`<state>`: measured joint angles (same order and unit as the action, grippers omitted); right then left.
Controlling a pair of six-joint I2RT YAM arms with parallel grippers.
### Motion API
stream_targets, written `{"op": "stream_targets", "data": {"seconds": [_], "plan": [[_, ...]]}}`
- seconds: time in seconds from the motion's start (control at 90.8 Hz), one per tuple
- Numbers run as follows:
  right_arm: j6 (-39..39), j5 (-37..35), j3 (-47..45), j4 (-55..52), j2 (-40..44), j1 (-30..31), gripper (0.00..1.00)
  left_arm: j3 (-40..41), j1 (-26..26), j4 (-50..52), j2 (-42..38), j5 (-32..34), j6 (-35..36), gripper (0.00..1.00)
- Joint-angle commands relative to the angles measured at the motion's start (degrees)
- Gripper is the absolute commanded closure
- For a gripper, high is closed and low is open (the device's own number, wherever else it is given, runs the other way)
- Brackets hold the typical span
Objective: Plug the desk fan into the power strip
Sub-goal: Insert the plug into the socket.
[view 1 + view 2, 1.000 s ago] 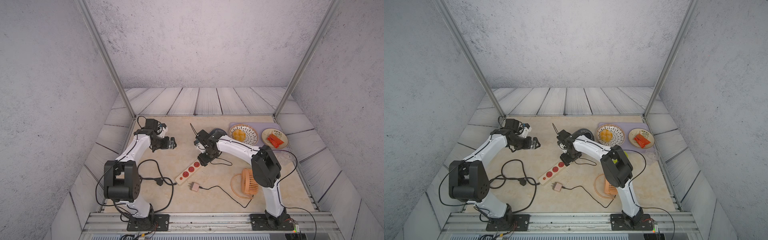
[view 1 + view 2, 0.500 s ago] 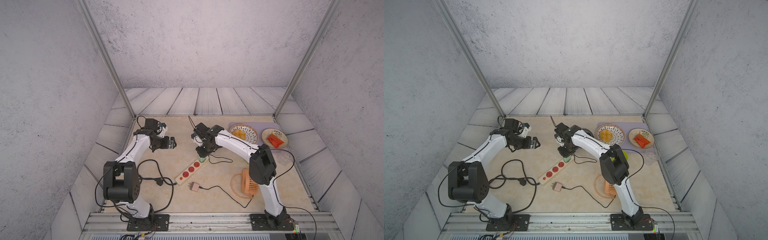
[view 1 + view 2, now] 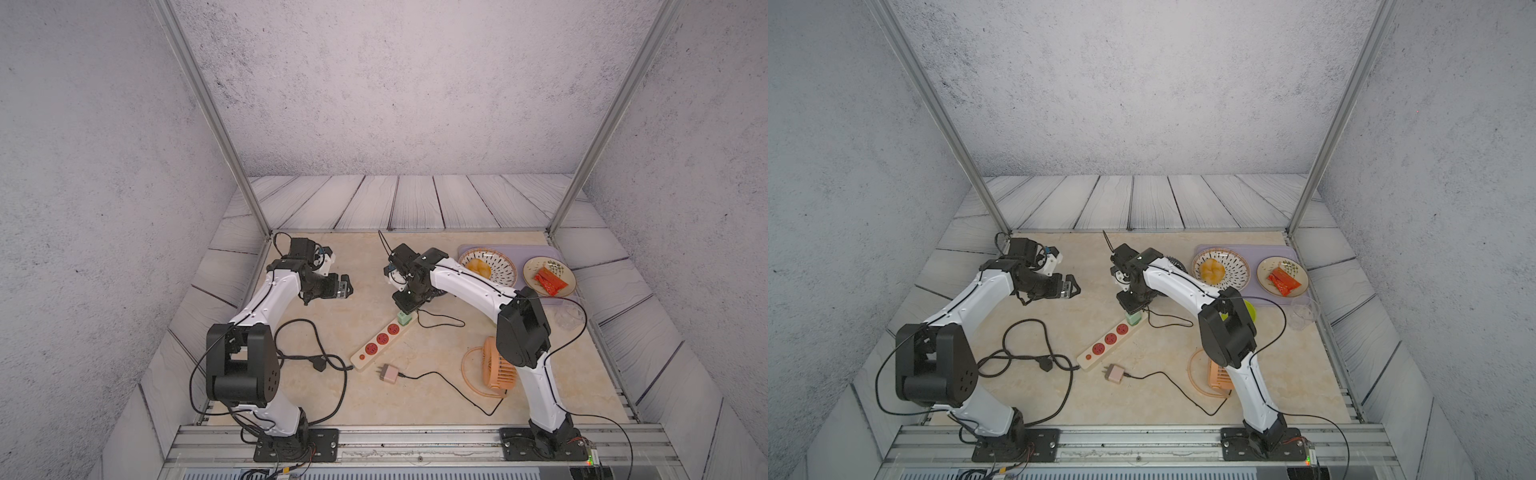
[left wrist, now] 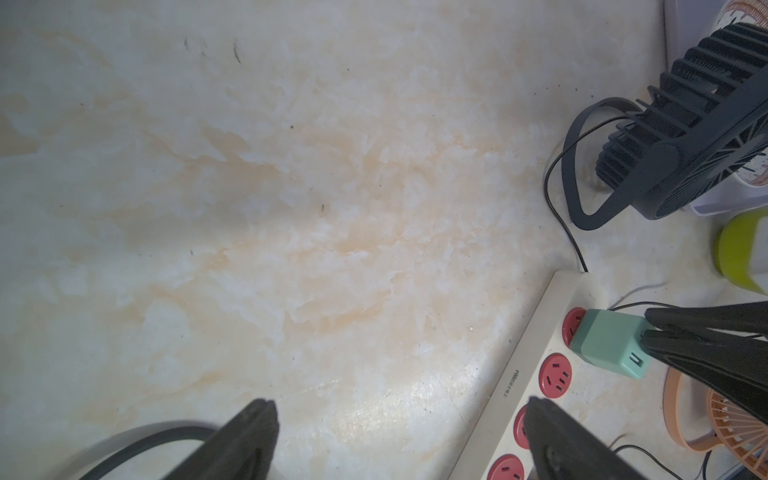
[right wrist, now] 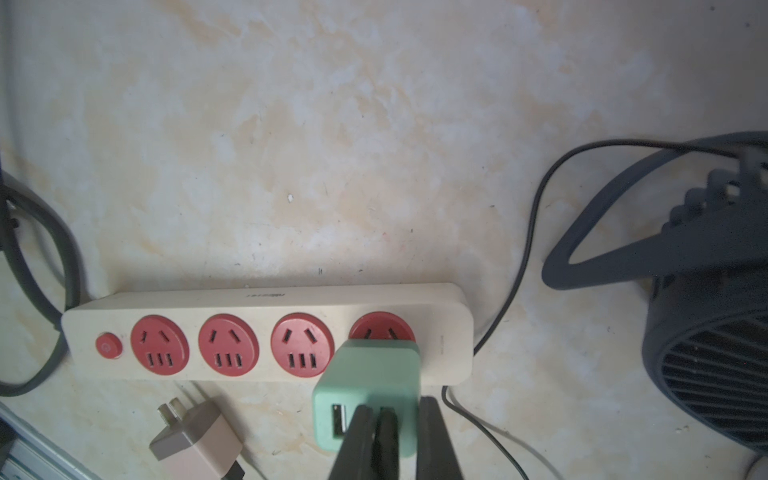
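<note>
- Two arms, two fans, two plates, two cups and two adapters; one tray and one power strip (image 5: 291,299) with four red sockets.
- Right pincer (image 3: 405,311): jaws together, tips touching the back of the green adapter (image 5: 370,374). I cannot tell whether anything is pinched between them.
- Left pincer (image 3: 347,287): jaws wide apart, empty, above bare table, well apart from the strip.
- The power strip lies directly beneath the right pincer. The green adapter sits in its end socket, farthest from the small button, and the other three sockets are free.
- Dark fan (image 4: 673,158): just beyond the right pincer, its thin cable looping past the strip's end.
- Orange fan (image 3: 496,370): well apart from the right pincer, toward the right arm's base.
- Black cord (image 3: 316,332): coiled on the table between the left pincer and the left arm's base.
- Pink adapter (image 5: 195,440): loose with bare prongs, just beside the strip's button end.
</note>
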<state>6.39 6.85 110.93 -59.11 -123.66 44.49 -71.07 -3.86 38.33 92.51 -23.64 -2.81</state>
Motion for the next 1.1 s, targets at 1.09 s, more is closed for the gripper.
{"op": "stream_targets", "data": {"seconds": [1.09], "plan": [[4.5, -1.7, -36.0, 13.0, 6.3, 2.2, 0.9, 0.4, 0.4, 0.2, 0.3, -1.0, 0.4, 0.01]]}}
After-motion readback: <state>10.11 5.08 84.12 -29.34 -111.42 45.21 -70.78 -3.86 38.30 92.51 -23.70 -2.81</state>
